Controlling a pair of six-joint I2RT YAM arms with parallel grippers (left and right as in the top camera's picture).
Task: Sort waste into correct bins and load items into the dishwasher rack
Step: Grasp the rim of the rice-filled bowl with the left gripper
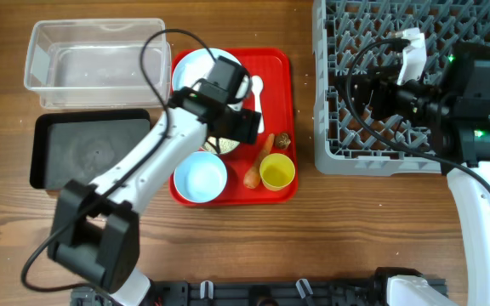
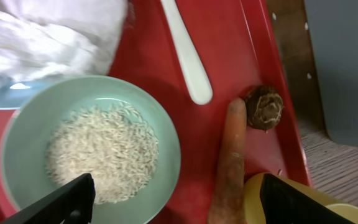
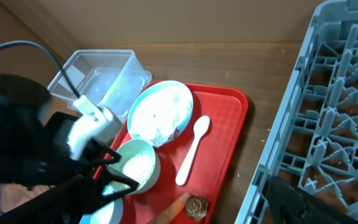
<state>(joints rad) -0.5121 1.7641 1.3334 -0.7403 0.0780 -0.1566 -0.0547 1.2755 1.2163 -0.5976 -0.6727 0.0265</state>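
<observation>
The left hand (image 2: 178, 190) hangs wide open, empty, above the rice bowl (image 2: 166, 134), likely to grip its rim. The right hand (image 1: 362, 92) is wide open.

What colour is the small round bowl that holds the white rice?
The small round bowl is pale green, clearest in the left wrist view.

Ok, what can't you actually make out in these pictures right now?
Rice bowl: overhead, mostly under the left arm.
Tissue: left wrist, cut by top edge; right wrist, blurred.
Yellow cup: left wrist, cut by bottom edge.
Brown lump: overhead, too small to identify.
</observation>
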